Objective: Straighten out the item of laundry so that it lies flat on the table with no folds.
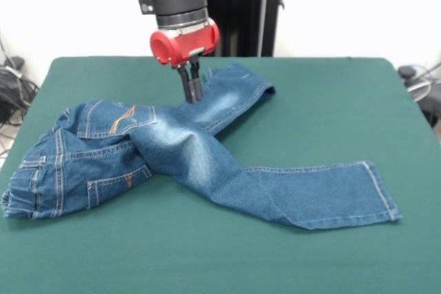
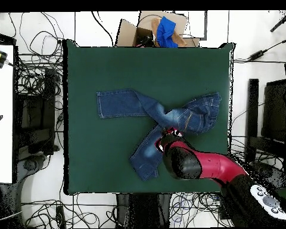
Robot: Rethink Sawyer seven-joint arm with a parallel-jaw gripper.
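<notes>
Here, nearest the front camera, one leg of the small blue denim jeans with faded whitish patches runs out flat toward the right, its hemmed end lying open on the wide dark green felt-covered table. To the left, the waist and seat are bunched in a heap, an orange-stitched back pocket facing up and the elastic waistband curled under at the near left edge. Across the middle the second leg passes under the first and reaches toward the far side, ending just below the arm.

Farther back, the red and black arm's narrow black gripper points down over that far leg, its two fingers drawn close together with the tips well above the fabric. They look clear of the denim, with no cloth caught between them. The overhead view hides the tips under the arm's wrist.

To do this step well, I judge the pull should go along the far leg's own length, away from the crossing, low over the table so the denim slides rather than lifts and flops back. A slow drag should undo the twist; a fast one may haul the whole heap along. The bunched waist would need its own spread afterward.
</notes>
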